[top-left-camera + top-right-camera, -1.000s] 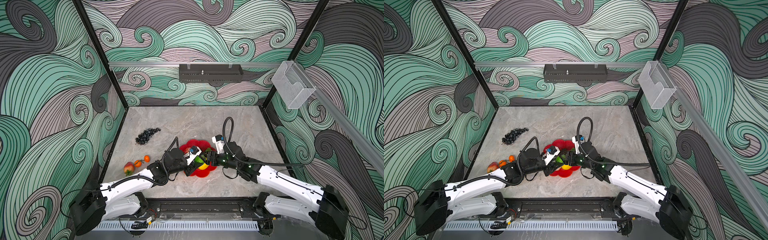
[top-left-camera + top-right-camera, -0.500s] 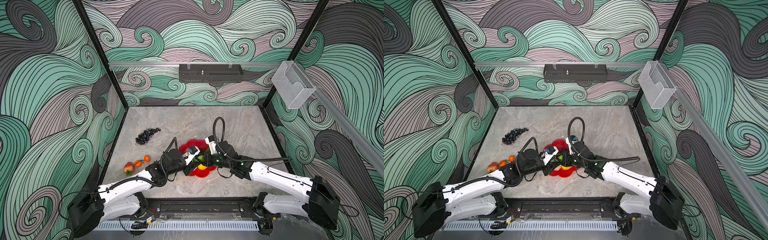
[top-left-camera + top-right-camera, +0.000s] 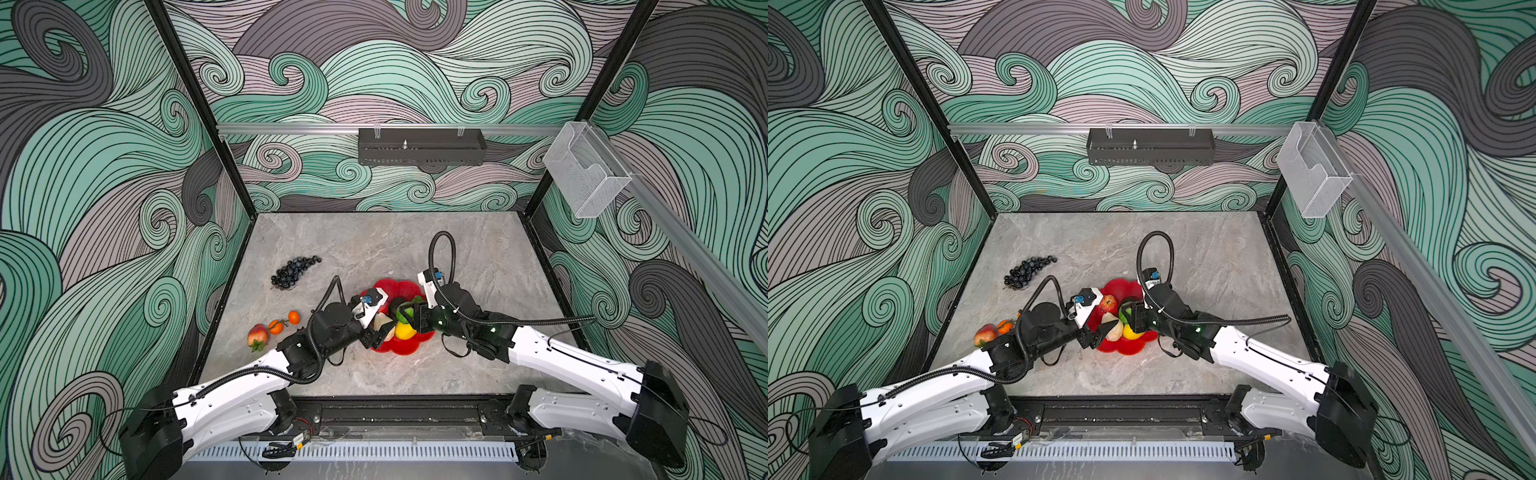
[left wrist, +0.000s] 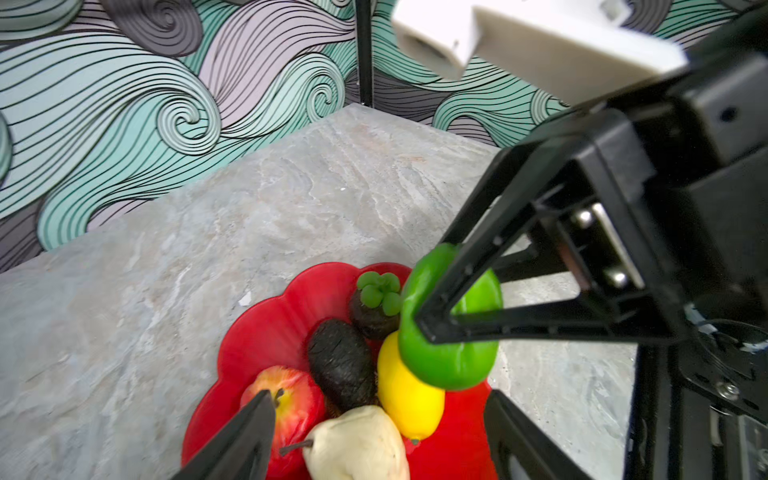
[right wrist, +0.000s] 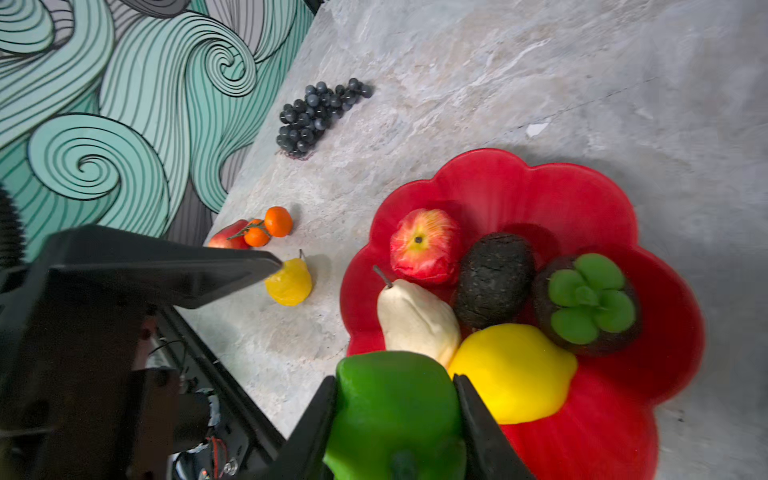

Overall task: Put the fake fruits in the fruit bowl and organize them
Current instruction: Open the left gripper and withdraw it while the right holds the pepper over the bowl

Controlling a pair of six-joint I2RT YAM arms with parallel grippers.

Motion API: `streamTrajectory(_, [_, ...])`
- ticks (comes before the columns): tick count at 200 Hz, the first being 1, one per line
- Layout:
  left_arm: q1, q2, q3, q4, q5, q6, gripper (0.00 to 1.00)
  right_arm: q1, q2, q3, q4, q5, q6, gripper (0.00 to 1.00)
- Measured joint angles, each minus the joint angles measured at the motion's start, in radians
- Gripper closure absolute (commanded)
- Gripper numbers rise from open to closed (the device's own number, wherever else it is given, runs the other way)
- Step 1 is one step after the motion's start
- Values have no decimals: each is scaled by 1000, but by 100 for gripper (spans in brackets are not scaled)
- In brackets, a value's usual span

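The red scalloped fruit bowl [image 5: 540,191] holds a red apple [image 5: 424,245], a dark avocado [image 5: 494,278], a beige pear [image 5: 415,320], a yellow lemon [image 5: 511,370] and a dark round fruit with green leaves [image 5: 586,303]. My right gripper [image 5: 395,380] is shut on a green bell pepper [image 5: 395,407], held just above the bowl's near edge beside the lemon. My left gripper [image 4: 379,401] stands open over the pear [image 4: 357,444], which lies in the bowl well below its fingers. In both top views the two grippers meet over the bowl [image 3: 390,286].
On the table left of the bowl lie a blue-black grape bunch [image 3: 293,270], two stemmed oranges [image 3: 284,322], another red fruit [image 3: 257,334] and a small yellow fruit [image 5: 289,282]. A black tray [image 3: 422,145] and a clear box [image 3: 586,178] hang on the walls.
My left gripper has opened and the pear now rests in the bowl. My right gripper has closed on the green bell pepper and shifted slightly over the bowl.
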Motion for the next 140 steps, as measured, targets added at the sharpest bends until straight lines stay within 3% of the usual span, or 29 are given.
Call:
streamTrajectory(68, [0, -114, -49, -9, -293, -37, 13, -6, -11, -28, -72, 192, -100, 69])
streamTrajectory(140, [0, -111, -49, -21, -380, -52, 12, -8, 23, -97, -80, 225, -100, 69])
